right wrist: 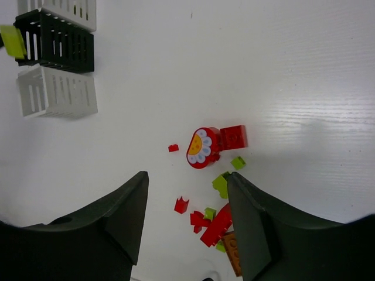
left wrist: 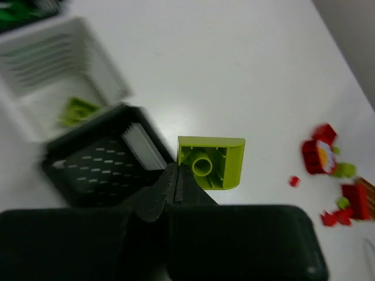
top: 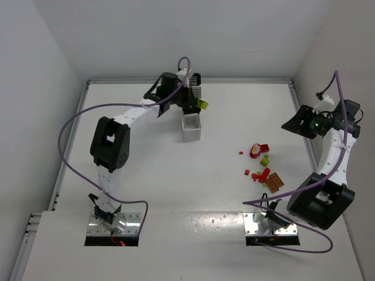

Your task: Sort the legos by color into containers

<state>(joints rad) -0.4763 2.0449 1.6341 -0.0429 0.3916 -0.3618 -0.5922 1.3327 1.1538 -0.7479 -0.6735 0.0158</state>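
My left gripper (left wrist: 177,170) is shut on the edge of a lime-green lego (left wrist: 214,161), which sticks out past its tips. In the top view this lego (top: 203,105) hangs just right of the row of containers. Under the left wrist lie a black container (left wrist: 99,167) and a white container (left wrist: 58,76) with a green piece (left wrist: 78,110) inside. My right gripper (right wrist: 187,178) is open, high above the loose legos (top: 263,170): a red flower piece (right wrist: 202,148), a red brick (right wrist: 234,137), small green and red bits, and an orange plate (right wrist: 233,252).
The containers stand in a row at the back middle: a white one (top: 191,127) nearest, and a black one (right wrist: 55,41) behind it. Walls close the table at the back and both sides. The right arm (top: 328,158) rises along the right wall.
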